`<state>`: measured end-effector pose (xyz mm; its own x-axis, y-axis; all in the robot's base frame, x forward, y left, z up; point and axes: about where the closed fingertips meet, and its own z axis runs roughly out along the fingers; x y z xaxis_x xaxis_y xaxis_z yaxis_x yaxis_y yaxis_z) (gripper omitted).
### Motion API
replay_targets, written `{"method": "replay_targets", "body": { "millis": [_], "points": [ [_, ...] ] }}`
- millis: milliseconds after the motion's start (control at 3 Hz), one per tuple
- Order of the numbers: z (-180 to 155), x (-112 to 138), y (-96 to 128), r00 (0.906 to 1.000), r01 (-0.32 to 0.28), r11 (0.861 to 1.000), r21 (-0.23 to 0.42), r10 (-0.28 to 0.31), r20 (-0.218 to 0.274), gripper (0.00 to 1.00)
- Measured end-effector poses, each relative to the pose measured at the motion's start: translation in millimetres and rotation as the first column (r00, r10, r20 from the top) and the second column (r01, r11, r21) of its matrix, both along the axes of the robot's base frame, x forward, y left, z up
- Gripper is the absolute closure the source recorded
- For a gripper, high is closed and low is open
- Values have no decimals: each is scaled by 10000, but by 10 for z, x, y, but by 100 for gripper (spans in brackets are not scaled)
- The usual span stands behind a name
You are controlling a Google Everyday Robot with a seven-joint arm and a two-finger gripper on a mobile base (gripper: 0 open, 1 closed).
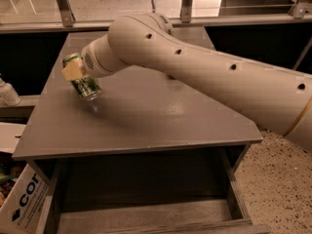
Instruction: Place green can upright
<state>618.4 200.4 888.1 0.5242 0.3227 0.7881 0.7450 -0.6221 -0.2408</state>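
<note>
Green can [87,84] is clamped in the pincer [77,75], one yellowish finger [71,71] pressed flat against its side. The can hangs tilted, its silver end pointing down and to the right of the pincer, close above the grey desk [146,121]; I cannot tell whether it touches. The arm [204,77] stretches away to the pincer's right. A cardboard box [19,213] sits well below and left of the pincer.
</note>
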Motion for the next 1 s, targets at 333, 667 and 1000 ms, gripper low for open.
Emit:
{"method": "replay_targets", "body": {
  "millis": [333,667,1000],
  "points": [
    [92,35,161,9988,-394,9989,-248,402,294,100],
    [114,63,219,9959,-711,9974,-113,716,559,100],
    [72,31,160,9923,-931,9951,325,901,849,100]
  ]
}}
